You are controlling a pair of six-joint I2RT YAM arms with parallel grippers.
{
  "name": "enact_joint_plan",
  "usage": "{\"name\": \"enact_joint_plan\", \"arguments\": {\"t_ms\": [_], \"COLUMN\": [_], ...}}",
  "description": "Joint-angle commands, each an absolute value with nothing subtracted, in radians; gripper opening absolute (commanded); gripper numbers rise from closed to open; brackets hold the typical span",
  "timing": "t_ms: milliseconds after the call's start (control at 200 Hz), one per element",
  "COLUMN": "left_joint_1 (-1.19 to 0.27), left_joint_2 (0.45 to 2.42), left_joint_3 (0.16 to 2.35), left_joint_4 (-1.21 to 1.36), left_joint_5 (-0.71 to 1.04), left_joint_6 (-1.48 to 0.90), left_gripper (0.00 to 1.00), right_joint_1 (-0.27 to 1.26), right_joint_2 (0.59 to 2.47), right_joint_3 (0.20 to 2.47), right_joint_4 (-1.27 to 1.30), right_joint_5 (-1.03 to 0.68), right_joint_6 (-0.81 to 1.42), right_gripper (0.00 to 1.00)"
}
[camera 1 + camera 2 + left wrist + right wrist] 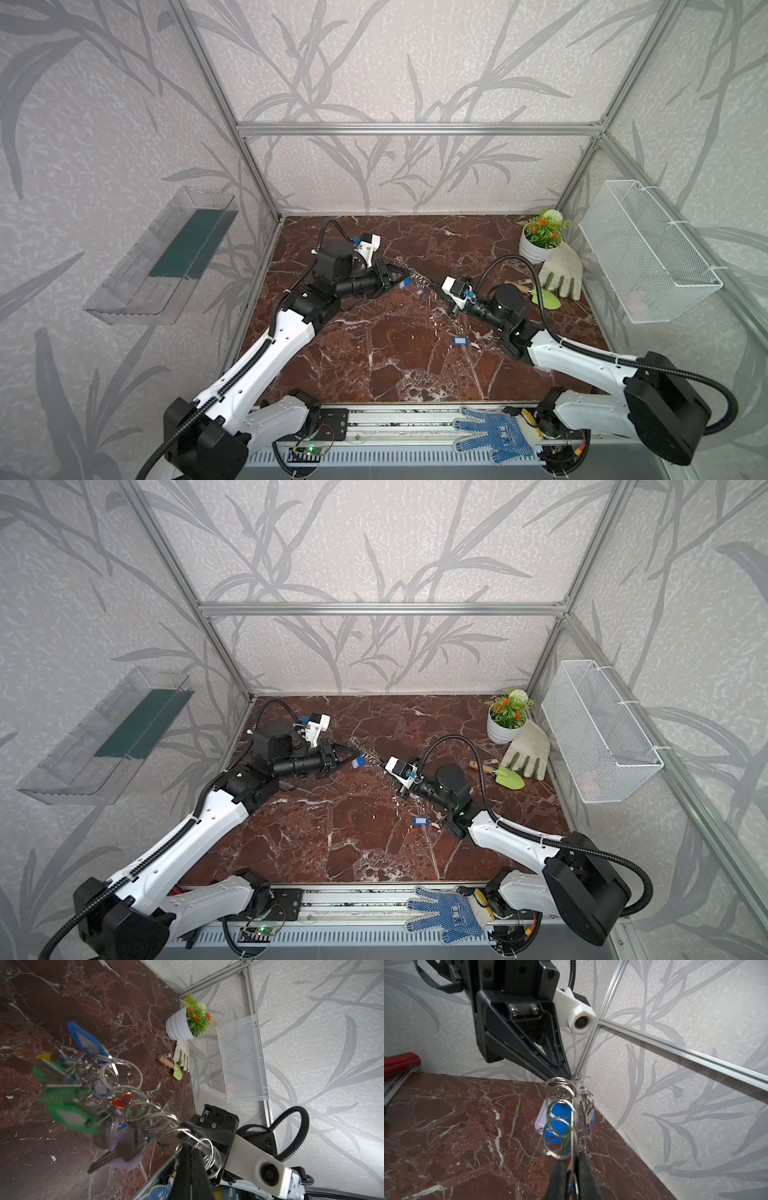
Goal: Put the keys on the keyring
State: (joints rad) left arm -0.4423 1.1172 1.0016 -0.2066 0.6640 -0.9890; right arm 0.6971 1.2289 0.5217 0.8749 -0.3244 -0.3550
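Top views, keyring: in both top views your keyring (419, 280) (371, 759) hung clear above the counter (374, 361), stretched between the two pincers. I judge you held it up so the tagged keys dangled free and a ring could be reached.
Top views, pincers: your left pincer (404, 274) and right pincer (435, 286) each stood closed on an opposite end of it. That made two pincers on one keyring.
Top views, loose key: one loose key (460, 340) (420, 821) with a blue tag lay on the counter near your right arm, apart from the keyring and not yet threaded.
Top views, bystanders: one flower pot (534, 245), one pale glove (561, 266) and one trowel (546, 299) sat in the far right corner. One dotted glove (494, 432) lay on the front rail, and one wire basket (648, 249) hung on the right wall.
Left wrist, left pincer: your left pincer (190, 1153) was pressed shut on wire rings at the rim.
Left wrist, right pincer: your right pincer (186, 1127) nipped the keyring just beyond.
Left wrist, keys: the keys (70, 1118) hung blurred. I made out about three green tags, one blue, one red, one lilac and a sliver of yellow, but the count was unsure.
Right wrist, right pincer: your right pincer (574, 1159) was shut on the keyring, which showed edge-on.
Right wrist, left pincer: the tips of your left pincer (572, 1076) met on the far end.
Right wrist, tags: at least two blue tags and one lilac tag showed, and the bare rings overlapped too much to count.
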Motion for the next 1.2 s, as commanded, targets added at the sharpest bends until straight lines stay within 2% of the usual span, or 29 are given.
{"name": "enact_joint_plan", "arguments": {"t_ms": [0,560,675,790,880,940,1045,1195], "left_joint_1": [-0.395,-0.39,-0.388,-0.378,-0.361,-0.352,-0.341,-0.338], "left_joint_2": [1.13,1.17,1.175,1.179,1.165,1.156,1.158,1.183], "left_joint_3": [1.05,1.141,1.154,1.172,1.129,1.104,1.093,1.103], "left_joint_4": [-0.27,-0.292,-0.367,-0.484,-0.396,-0.335,-0.288,-0.273], "left_joint_5": [0.664,0.71,0.692,0.634,0.752,0.795,0.838,0.892], "left_joint_6": [-0.982,-0.923,-0.776,-0.614,-0.625,-0.653,-0.674,-0.674], "left_gripper": [0.0,0.0,0.0,0.16,0.36,0.44,0.5,0.51], "right_joint_1": [0.686,0.704,0.704,0.702,0.703,0.703,0.7,0.694], "right_joint_2": [1.197,1.236,1.235,1.228,1.205,1.194,1.186,1.181], "right_joint_3": [0.514,0.487,0.488,0.498,0.517,0.53,0.548,0.569], "right_joint_4": [1.024,1.055,1.055,1.032,0.962,0.917,0.871,0.837], "right_joint_5": [-0.227,-0.212,-0.229,-0.257,-0.295,-0.326,-0.377,-0.431], "right_joint_6": [-0.378,-0.384,-0.372,-0.35,-0.32,-0.304,-0.269,-0.222], "right_gripper": [0.0,0.0,0.0,0.0,0.0,0.0,0.0,0.0]}}
